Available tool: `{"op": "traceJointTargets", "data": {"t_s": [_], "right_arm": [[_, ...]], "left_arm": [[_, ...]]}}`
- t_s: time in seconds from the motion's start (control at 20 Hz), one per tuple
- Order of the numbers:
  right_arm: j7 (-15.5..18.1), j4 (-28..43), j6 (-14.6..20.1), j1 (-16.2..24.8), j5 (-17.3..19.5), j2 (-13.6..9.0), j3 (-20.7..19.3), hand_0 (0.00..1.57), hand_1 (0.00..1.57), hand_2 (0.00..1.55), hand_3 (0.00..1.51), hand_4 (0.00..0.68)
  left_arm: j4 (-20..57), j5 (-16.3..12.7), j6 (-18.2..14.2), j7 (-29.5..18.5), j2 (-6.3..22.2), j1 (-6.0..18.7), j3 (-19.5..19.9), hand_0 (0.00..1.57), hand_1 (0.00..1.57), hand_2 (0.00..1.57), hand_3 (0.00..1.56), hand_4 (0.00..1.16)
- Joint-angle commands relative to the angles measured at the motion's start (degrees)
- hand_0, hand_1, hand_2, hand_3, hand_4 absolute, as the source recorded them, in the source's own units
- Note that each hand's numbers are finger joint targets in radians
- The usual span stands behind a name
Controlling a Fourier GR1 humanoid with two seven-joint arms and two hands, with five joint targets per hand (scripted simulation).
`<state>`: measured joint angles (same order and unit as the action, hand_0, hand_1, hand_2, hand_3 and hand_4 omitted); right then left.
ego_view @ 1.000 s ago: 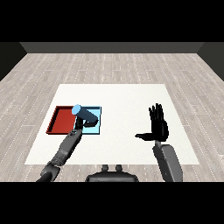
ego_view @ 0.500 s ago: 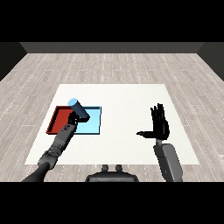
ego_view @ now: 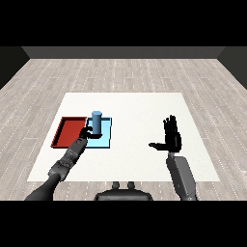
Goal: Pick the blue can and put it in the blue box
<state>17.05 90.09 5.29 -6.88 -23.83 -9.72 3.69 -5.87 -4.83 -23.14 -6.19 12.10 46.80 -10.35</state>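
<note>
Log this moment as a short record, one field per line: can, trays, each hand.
blue can: upright over the light blue tray
red tray: directly left of the light blue tray, nothing visible in it
left hand: at the can's base; grip unclear
right hand: raised over the white table, fingers straight, holding nothing

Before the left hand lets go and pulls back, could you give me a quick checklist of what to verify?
1. Blue can over the light blue tray, not the red tray: ok.
2. Can upright: ok.
3. Can's base resting on the tray floor: cannot tell, the left hand hides it.
4. Left hand's fingers released: cannot tell.
5. Right hand open and well away from the trays: ok.
</note>
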Motion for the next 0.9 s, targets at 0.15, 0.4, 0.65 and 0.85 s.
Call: {"op": "traceJointTargets", "data": {"t_s": [0.15, 0.4, 0.65, 0.85], "right_arm": [[2.02, -2.63, -3.03, 0.29, -0.89, 0.29, -0.96, 0.0, 0.0, 0.0, 0.0, 0.0], [2.48, -1.9, -2.5, 0.34, -0.98, 0.46, -1.91, 0.0, 0.0, 0.0, 0.0, 0.0], [2.13, -3.02, -3.36, -0.99, -1.25, 1.77, -1.35, 0.0, 0.0, 0.0, 0.0, 0.0], [2.49, -0.19, -5.07, 3.15, -3.19, 0.39, -3.17, 0.0, 0.0, 0.0, 0.0, 0.0]], "left_arm": [[4.37, 0.46, 3.05, 2.91, -2.32, -2.1, 0.6, 1.57, 1.57, 1.43, 0.0, 0.78], [5.68, 1.84, 7.22, 2.73, -0.1, -1.7, -0.17, 0.32, 0.32, 0.38, 0.47, 0.77], [3.51, 2.1, -2.6, -0.22, 0.23, -3.14, 0.58, 0.0, 0.0, 0.0, 0.0, 0.0], [-0.92, -1.64, -12.86, -3.59, -1.29, -0.56, 4.94, 0.0, 0.0, 0.0, 0.0, 0.0]]}}
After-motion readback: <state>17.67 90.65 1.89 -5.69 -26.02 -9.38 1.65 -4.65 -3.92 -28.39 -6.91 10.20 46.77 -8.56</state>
